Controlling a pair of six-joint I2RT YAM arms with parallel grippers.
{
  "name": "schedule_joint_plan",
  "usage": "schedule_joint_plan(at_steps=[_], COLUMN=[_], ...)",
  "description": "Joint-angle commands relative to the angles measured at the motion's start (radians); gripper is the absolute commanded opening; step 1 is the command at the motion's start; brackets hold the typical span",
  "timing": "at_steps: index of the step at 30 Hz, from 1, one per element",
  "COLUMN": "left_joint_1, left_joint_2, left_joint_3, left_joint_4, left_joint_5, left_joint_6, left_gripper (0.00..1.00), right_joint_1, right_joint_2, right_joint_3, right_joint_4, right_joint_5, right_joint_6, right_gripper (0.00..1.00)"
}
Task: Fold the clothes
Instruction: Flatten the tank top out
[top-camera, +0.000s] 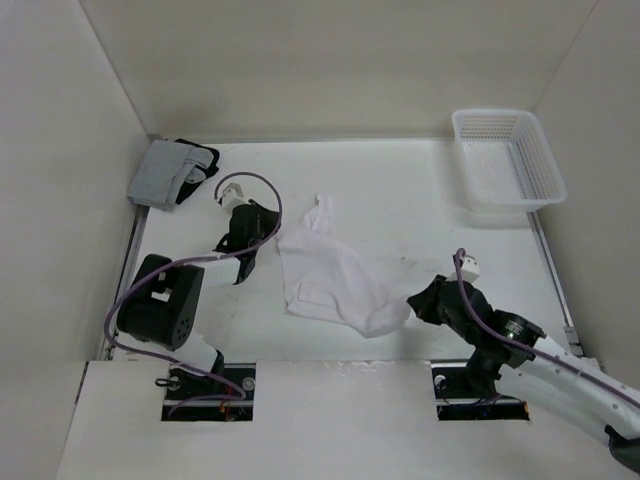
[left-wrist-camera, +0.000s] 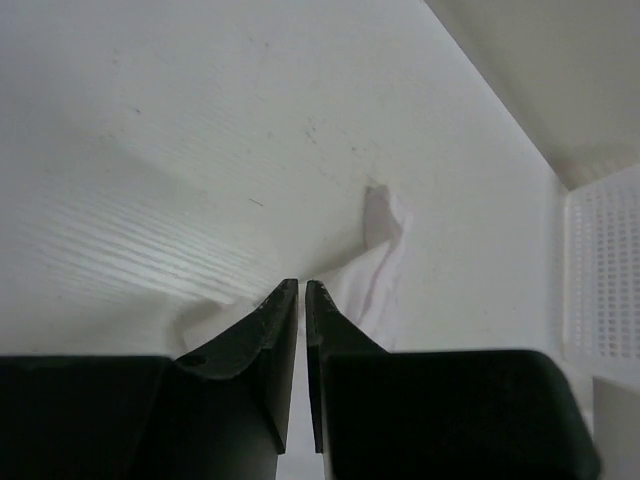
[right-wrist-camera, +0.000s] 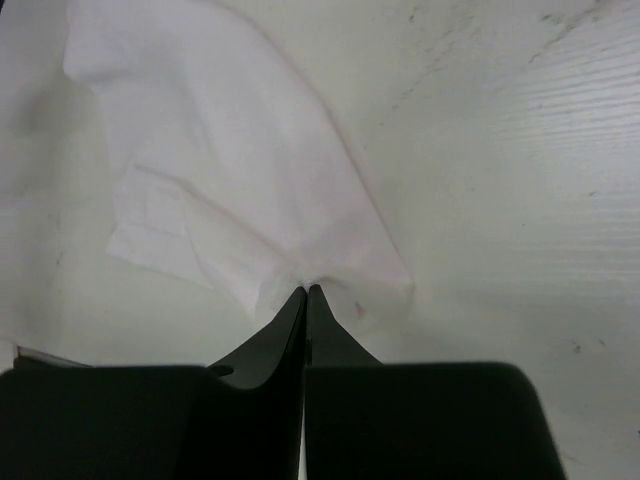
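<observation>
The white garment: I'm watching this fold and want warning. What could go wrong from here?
The right gripper pinches only a thin edge of the white garment; it might slip on lifting. The garment lies crumpled, its far tip raised, so creases may get folded in.

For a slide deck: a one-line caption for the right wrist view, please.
Right gripper pinches an edge of the rumpled white garment on the table.

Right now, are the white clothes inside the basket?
No, the white clothes lie on the table, well apart from the basket in the far right corner.
</observation>
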Motion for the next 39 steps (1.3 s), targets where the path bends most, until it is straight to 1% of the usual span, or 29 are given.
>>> schedule_joint_plan(at_steps=[1, 3, 5, 7, 9, 11, 14, 17, 20, 26, 32, 36, 39], left_joint_1=[-0.064, -0.121, -0.198, -0.296, -0.393, -0.471, -0.525, -0.534, -0.528, -0.491, -0.465, -0.457, -0.454], left_joint_2=[-0.208, -0.337, -0.449, -0.532, -0.595, -0.638, -0.679, -0.679, -0.659, -0.600, -0.572, -0.603, -0.563], left_joint_3=[-0.061, -0.136, -0.174, -0.190, -0.196, -0.202, -0.213, -0.240, -0.280, -0.317, -0.314, -0.300, -0.294], left_joint_4=[-0.061, -0.181, -0.329, -0.483, -0.601, -0.670, -0.729, -0.752, -0.738, -0.610, -0.531, -0.530, -0.530], left_joint_5=[0.040, 0.022, 0.012, -0.032, -0.086, -0.118, -0.140, -0.138, -0.138, -0.126, -0.097, -0.089, -0.086], left_joint_6=[-0.018, -0.003, 0.003, -0.021, -0.053, -0.081, -0.103, -0.133, -0.152, -0.137, -0.106, -0.091, -0.080], left_gripper=[0.09, 0.10, 0.10, 0.10, 0.10, 0.10, 0.11, 0.13, 0.16, 0.26, 0.26, 0.25, 0.24], right_joint_1=[-0.091, -0.134, -0.152, -0.152, -0.149, -0.137, -0.135, -0.134, -0.134, -0.134, -0.134, -0.134, -0.135], right_joint_2=[-0.060, -0.077, -0.078, -0.060, -0.043, -0.032, -0.023, -0.023, -0.032, -0.032, -0.032, -0.032, -0.035], right_joint_3=[-0.017, -0.017, -0.021, -0.020, -0.020, -0.029, -0.040, -0.044, -0.047, -0.049, -0.050, -0.052, -0.052], right_joint_4=[0.084, 0.103, 0.121, 0.136, 0.156, 0.184, 0.208, 0.215, 0.215, 0.216, 0.219, 0.219, 0.219], right_joint_5=[-0.071, -0.105, -0.123, -0.128, -0.114, -0.111, -0.115, -0.120, -0.125, -0.129, -0.131, -0.135, -0.135], right_joint_6=[-0.049, -0.074, -0.085, -0.089, -0.089, -0.091, -0.091, -0.091, -0.091, -0.092, -0.094, -0.094, -0.094], right_gripper=[0.00, 0.01, 0.01, 0.01, 0.01, 0.01, 0.01, 0.01, 0.01, 0.01, 0.01, 0.01, 0.01])
